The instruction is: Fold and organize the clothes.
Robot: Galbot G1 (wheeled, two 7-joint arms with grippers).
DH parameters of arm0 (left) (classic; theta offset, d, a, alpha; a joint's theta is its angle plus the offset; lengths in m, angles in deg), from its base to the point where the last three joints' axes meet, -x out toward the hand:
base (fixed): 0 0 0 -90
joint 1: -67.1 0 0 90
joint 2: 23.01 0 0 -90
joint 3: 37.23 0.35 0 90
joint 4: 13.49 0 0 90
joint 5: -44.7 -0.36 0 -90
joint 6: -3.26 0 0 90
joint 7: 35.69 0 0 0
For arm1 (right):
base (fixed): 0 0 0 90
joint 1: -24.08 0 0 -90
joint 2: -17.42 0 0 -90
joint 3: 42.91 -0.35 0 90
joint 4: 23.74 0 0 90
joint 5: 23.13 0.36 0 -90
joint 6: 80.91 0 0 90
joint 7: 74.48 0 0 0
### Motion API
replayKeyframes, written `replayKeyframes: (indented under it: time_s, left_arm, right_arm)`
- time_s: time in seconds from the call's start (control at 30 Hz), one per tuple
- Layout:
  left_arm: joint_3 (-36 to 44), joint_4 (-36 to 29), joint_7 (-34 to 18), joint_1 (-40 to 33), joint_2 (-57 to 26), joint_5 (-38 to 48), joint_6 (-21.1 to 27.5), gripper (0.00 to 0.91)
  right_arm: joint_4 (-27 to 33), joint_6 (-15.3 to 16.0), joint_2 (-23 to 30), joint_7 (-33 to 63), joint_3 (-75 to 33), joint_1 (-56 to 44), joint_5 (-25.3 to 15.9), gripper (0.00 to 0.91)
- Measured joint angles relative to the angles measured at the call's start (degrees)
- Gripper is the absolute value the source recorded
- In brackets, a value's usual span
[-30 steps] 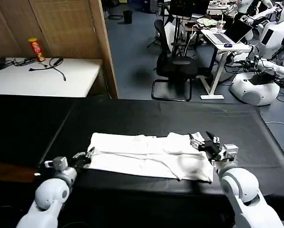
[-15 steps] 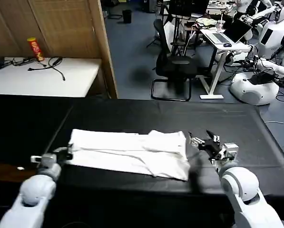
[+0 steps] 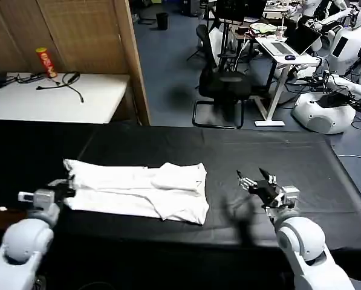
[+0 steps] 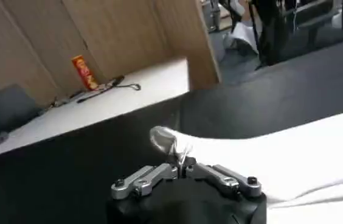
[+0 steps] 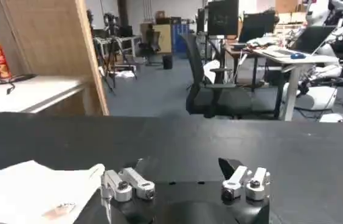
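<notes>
The clothes are one white T-shirt (image 3: 138,188), folded into a long strip lying left of centre on the black table (image 3: 240,148). My left gripper (image 3: 64,187) is shut on the strip's left end; in the left wrist view the gripper (image 4: 179,161) pinches a small bunch of the T-shirt (image 4: 293,152). My right gripper (image 3: 251,179) hovers low over bare table to the right of the strip, open and a short way clear of the cloth. In the right wrist view this gripper (image 5: 183,167) holds nothing, and the T-shirt's end (image 5: 31,182) lies off to one side.
A white side table (image 3: 77,96) with a red can (image 3: 46,62) and cables stands behind at the left, next to a wooden partition (image 3: 129,54). An office chair (image 3: 222,90), desks and other robots stand beyond the table's far edge.
My left gripper has pulled the T-shirt leftward across the table. The right gripper has let go of the strip's right end and stayed roughly in place, so a gap has opened.
</notes>
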Motion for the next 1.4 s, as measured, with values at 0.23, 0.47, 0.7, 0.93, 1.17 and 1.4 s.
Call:
replayKeyframes:
  time_s: [0.23, 0.47, 0.7, 0.93, 1.17, 1.4]
  left_arm:
    - [10.5, -4.9, -1.4, -2.8, 7.5, 3.4, 1.8, 0.000]
    - [19.4, -3.5, -1.4, -5.8, 15.0, 4.0, 1.5, 0.000]
    - [24.4, -0.5, -1.3, -8.1, 20.6, 3.4, 0.7, 0.000]
    - [26.4, 2.7, -1.7, -8.3, 24.1, 1.5, -0.1, 0.878]
    - [27.5, 6.5, -1.2, -8.3, 28.4, 0.4, -1.9, 0.878]
    - [27.0, 6.4, -0.8, -7.4, 31.7, 2.0, -2.1, 0.878]
  right_arm:
    - [-0.1, -0.9, 0.0, -0.9, -1.6, -1.7, -1.2, 0.878]
    - [-0.5, -1.5, 0.2, -1.3, -3.3, -3.4, -2.0, 0.878]
    - [-0.9, -1.8, 0.8, -1.7, -3.9, -4.9, -2.8, 0.878]
    - [-1.4, -1.9, 0.9, -2.3, -4.0, -5.3, -2.8, 0.878]
    - [-1.7, -2.5, 0.4, -3.2, -2.8, -5.6, -2.7, 0.878]
    - [-1.6, -2.6, -0.4, -4.1, -0.8, -4.8, -2.7, 0.878]
